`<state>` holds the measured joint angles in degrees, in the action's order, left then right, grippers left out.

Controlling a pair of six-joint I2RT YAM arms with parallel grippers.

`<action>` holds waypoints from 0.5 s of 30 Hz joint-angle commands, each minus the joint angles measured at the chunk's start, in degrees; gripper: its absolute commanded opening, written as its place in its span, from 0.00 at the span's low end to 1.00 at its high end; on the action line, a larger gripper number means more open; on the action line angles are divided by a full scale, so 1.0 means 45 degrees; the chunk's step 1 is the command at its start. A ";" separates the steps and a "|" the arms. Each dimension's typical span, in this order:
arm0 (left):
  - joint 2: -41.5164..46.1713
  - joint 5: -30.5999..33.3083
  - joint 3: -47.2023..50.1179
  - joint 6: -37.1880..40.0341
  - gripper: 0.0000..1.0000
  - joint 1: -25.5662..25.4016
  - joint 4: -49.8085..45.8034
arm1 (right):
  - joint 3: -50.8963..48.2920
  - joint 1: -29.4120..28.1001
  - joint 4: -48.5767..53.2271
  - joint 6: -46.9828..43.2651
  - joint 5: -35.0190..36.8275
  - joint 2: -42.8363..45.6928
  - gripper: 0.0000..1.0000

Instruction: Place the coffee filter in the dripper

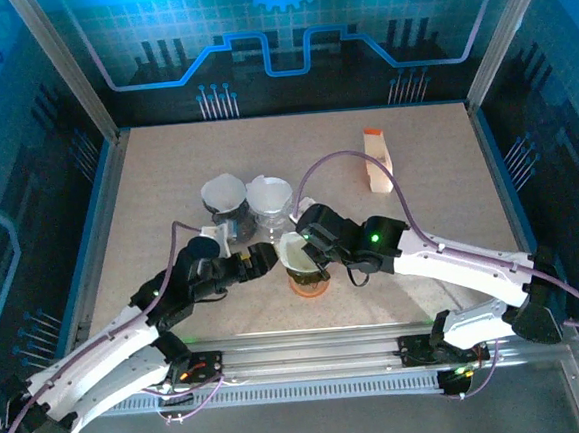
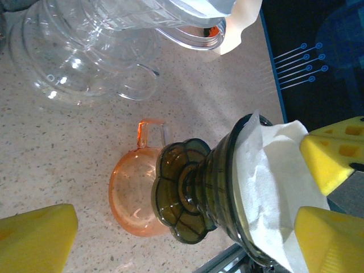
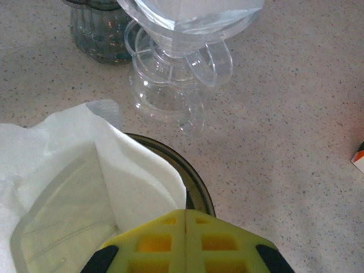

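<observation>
While the right gripper (image 3: 185, 223) pinches shut on the rim of the white paper coffee filter (image 3: 131, 165), already nested in the dark olive glass dripper (image 2: 213, 182) directly beneath it, the left gripper (image 1: 266, 261) waits wide open and empty at the dripper's 9 o'clock, seen from overhead.

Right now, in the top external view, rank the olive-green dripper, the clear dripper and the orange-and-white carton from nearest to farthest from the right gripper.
From the right gripper:
1. olive-green dripper, at its fingertips, near centre.
2. clear dripper, behind it, slightly left.
3. orange-and-white carton, farther back, to the right.
</observation>
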<state>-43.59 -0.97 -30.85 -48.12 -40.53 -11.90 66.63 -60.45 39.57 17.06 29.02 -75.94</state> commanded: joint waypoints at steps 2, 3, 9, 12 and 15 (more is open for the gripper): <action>-0.0409 -0.0669 0.0015 -0.0284 0.99 0.0097 0.1154 | -0.0212 -0.0181 0.0075 -0.0070 0.0814 -0.0093 0.00; -0.0537 -0.0782 0.0032 -0.0303 0.99 0.0099 0.1331 | -0.0217 -0.0181 0.0076 -0.0051 0.0852 -0.0106 0.00; -0.1151 -0.1328 0.0117 -0.0420 0.93 0.0089 0.2082 | -0.0294 -0.0202 0.0073 0.0013 0.0996 -0.0242 0.00; -0.1398 -0.1555 0.0171 -0.0496 0.87 0.0090 0.2343 | -0.0402 -0.0204 -0.0033 0.0091 0.0965 -0.0272 0.00; -0.1614 -0.1734 0.0266 -0.0559 0.79 0.0085 0.2526 | -0.0486 -0.0201 -0.0137 0.0154 0.0859 -0.0280 0.00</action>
<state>-50.24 -6.44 -30.65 -50.04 -40.53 -3.38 65.06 -60.47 39.48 16.93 31.57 -76.73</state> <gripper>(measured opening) 0.807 0.048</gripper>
